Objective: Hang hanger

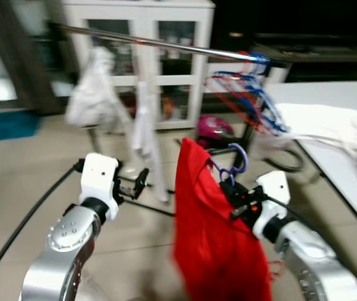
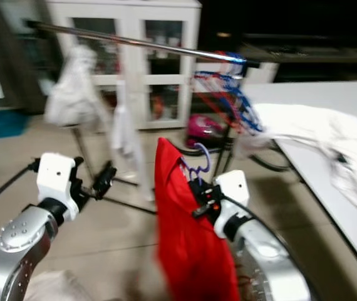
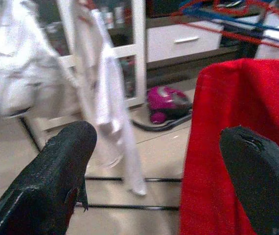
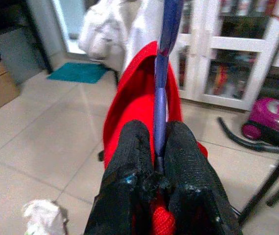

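Red garment (image 1: 213, 232) on a purple hanger (image 1: 235, 164); black-fingered right gripper (image 4: 156, 169) and left gripper (image 3: 159, 181); silver rail (image 1: 160, 42) bearing white clothes (image 1: 94, 91) and red and blue hangers (image 1: 250, 94); magenta vacuum cleaner (image 1: 215, 130); teal mat (image 4: 78, 72); beige tiled floor (image 1: 22, 169).

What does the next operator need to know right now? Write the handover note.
Right gripper: shut on the purple hanger, which carries a red garment held low in front of the robot.
Left gripper: open, holding nothing, raised beside the garment.
Clothes rail: ahead and above, with white garments hanging on it and a bunch of red and blue hangers near its right end.
Done: hanger with garment is in hand.
Left: lift the hook up to the rail, likely into the gap between the white garments and the hanger bunch, seat it, then release.
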Controlling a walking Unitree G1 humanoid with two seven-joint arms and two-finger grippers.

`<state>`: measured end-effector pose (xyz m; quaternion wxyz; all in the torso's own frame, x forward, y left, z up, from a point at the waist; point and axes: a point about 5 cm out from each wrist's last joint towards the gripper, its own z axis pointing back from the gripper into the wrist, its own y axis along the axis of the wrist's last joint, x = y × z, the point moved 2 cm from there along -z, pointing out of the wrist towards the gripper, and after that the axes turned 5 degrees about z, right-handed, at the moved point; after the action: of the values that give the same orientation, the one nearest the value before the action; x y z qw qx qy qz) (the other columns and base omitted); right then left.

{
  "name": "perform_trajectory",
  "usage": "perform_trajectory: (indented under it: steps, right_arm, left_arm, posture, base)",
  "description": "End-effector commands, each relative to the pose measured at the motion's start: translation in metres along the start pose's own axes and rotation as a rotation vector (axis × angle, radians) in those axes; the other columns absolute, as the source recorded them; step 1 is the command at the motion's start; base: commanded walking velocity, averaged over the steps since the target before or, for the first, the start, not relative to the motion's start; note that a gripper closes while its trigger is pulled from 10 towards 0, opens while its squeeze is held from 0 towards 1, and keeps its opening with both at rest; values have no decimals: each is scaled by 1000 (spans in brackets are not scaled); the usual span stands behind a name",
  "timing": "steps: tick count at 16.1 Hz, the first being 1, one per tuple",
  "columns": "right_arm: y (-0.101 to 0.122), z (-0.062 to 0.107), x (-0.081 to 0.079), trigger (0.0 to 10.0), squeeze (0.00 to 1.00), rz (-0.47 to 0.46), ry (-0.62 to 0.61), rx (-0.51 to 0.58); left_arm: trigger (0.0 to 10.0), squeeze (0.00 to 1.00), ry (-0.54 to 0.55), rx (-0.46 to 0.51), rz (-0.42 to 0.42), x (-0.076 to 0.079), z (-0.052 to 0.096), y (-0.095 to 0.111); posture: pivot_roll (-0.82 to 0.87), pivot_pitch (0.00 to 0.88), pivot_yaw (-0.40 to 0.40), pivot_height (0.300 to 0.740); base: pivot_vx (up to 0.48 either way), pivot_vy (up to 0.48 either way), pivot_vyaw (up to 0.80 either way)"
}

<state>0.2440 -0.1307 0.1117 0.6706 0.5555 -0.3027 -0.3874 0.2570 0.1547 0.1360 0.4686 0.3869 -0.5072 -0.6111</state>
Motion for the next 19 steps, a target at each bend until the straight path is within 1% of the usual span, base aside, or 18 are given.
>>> perform_trajectory:
  steps: [1, 2, 3, 4, 5, 6, 7, 8, 9, 11, 12, 13, 14, 16, 17, 18, 19]
  right_arm:
    - [13, -2, -3, 10000, 0, 16, 39, 57]
    - [14, -2, -3, 10000, 0, 29, 45, 57]
    - [15, -4, -2, 10000, 0, 10, 47, 59]
    - [20, -7, 1, 10000, 0, 26, 35, 74]
    - [24, -9, 3, 10000, 0, 40, 19, 89]
    - [25, -10, 5, 10000, 0, 40, 11, 95]
    - [32, -12, 7, 10000, 0, 63, -9, 129]
    - [36, -12, 6, 10000, 0, 73, -4, 148]
    - [38, -12, 5, 10000, 0, 73, 1, 156]
    - [42, -14, 4, 10000, 0, 81, 2, 177]
    - [44, -15, 3, 10000, 0, 82, 4, 183]
    - [45, -15, 3, 10000, 0, 86, 6, 185]
    - [46, -15, 2, 10000, 0, 90, 12, 193]
    - [47, -16, 0, 10000, 0, 94, 17, 196]
    - [48, -16, -2, 10000, 0, 94, 21, 200]
    - [48, -16, -2, 10000, 0, 94, 22, 201]
    - [48, -16, -3, 10000, 0, 96, 24, 202]
  left_arm:
    - [10000, 0, 12, 13, -37, -4, 3, 5]
    - [10000, 0, 17, 13, -59, -5, 4, 6]
    - [10000, 0, -2, 15, -85, -6, 4, 9]
    - [10000, 0, -39, 18, -92, -7, 3, 14]
    - [10000, 1000, -78, 40, -67, -7, 1, 20]
    - [10000, 1000, -93, 51, -54, -6, 0, 22]
    - [10000, 1000, -176, 48, -54, 1, -5, 26]
    - [10000, 1000, -225, 44, -37, 6, -9, 26]
    - [10000, 1000, -242, 42, -33, 8, -10, 26]
    - [10000, 1000, -358, 13, 3, 19, -20, 19]
    - [10000, 1000, -386, 8, 0, 21, -26, 18]
    - [10000, 1000, -405, 8, 5, 23, -29, 19]
    - [10000, 1000, -479, 21, 11, 30, -32, 23]
    - [10000, 1000, -511, 41, -10, 34, -41, 27]
    - [10000, 1000, -524, 61, -12, 35, -48, 30]
    - [10000, 1000, -550, 77, 0, 38, -52, 33]
    - [10000, 965, -556, 65, -50, 40, -61, 32]
  posture:
    - [90, 28, -16, 740]
    - [90, 28, -16, 740]
    - [96, 28, -18, 740]
    - [101, 29, -17, 740]
    - [103, 29, -17, 740]
    - [103, 29, -17, 740]
    - [99, 27, -18, 740]
    - [96, 25, -21, 740]
    - [96, 25, -21, 740]
    - [89, 26, -28, 740]
    - [87, 27, -25, 740]
    - [86, 28, -25, 740]
    - [85, 29, -23, 740]
    - [83, 31, -18, 740]
    - [79, 31, -15, 740]
    - [77, 32, -15, 740]
    - [75, 31, -14, 740]
  base:
    - [0, 480, 800]
    - [0, 0, 800]
    - [0, 0, 0]
    - [0, 0, 0]
    - [0, 0, 0]
    - [0, 0, 0]
    - [0, 0, 0]
    - [0, 0, 0]
    - [0, 0, 0]
    - [0, 0, 0]
    - [0, 0, 0]
    - [0, 0, 0]
    - [0, 0, 0]
    - [0, 0, 0]
    - [0, 0, 0]
    - [0, 0, 0]
    - [0, 0, 0]
